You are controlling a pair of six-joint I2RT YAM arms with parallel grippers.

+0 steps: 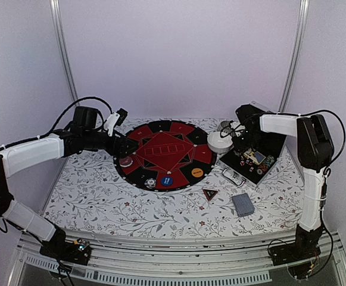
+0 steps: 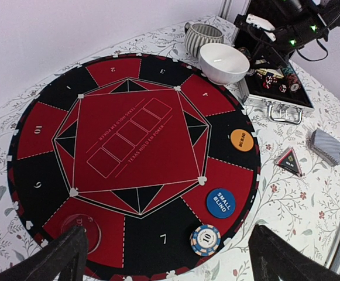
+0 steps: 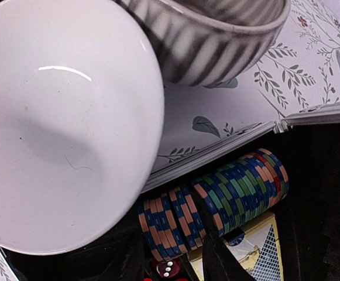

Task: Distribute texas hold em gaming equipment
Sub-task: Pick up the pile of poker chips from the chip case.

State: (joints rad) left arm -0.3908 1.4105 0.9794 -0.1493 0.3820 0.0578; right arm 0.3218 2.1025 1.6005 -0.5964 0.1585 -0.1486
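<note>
**Left gripper**: fingers standing spread wide and holding nothing, hovering over the near rim of the round red-and-black poker mat.

**Right gripper**: hanging over the open silver-edged case. Its dark fingers are sitting partly apart, straddling one end of a row of striped-edge poker chips standing on edge inside the case. Whether they are pinching the chips cannot be told.

**On the mat:**
- A blue-striped chip stack is resting at the rim.
- A blue "small blind" disc is lying just beside it.
- An orange disc is lying further along the rim.
- A clear disc is lying near the left finger.

**On the floral tabletop**:
- A black-red triangular marker is lying near the mat's edge.
- A deck of cards with grey-blue backs is lying beside the marker, in front of the case.

**Other:** a white bowl is sitting just beside the case's edge, with a striped mug sitting behind it.
</note>
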